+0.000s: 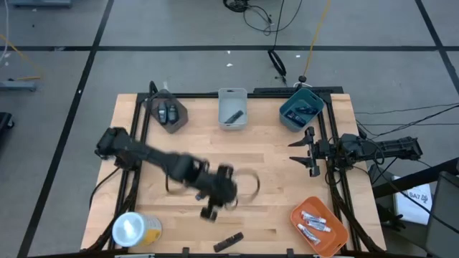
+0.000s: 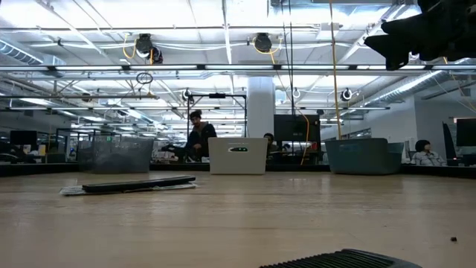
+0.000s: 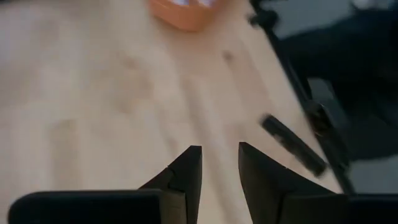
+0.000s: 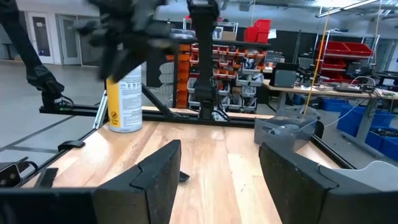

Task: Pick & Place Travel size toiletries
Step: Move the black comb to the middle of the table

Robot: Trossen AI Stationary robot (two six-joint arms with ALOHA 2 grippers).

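Note:
A black stick [image 1: 228, 241] lies flat on the wood by the table's near edge; it also shows in the low view [image 2: 137, 184] and the left wrist view [image 3: 292, 144]. My left gripper [image 1: 214, 209] [image 3: 219, 168] is moving and closing above the table a little to the far-left of the stick, touching nothing. Silvery-white tubes [image 1: 314, 223] lie in the orange bin. Two dark grey oval pieces [image 1: 168, 112] sit in the dark grey bin, a black stick [image 1: 233, 115] in the white bin, and dark blue packets [image 1: 300, 111] in the teal bin. My right gripper [image 1: 295, 151] [image 4: 217, 174] waits open at the table's right side.
The dark grey bin [image 1: 181, 115], white bin [image 1: 232, 95] and teal bin [image 1: 285, 115] stand along the far edge. The orange bin [image 1: 337, 236] is at the near right corner. A yellow and white canister with a white top [image 1: 136, 229] stands at the near left corner. People show in the room behind.

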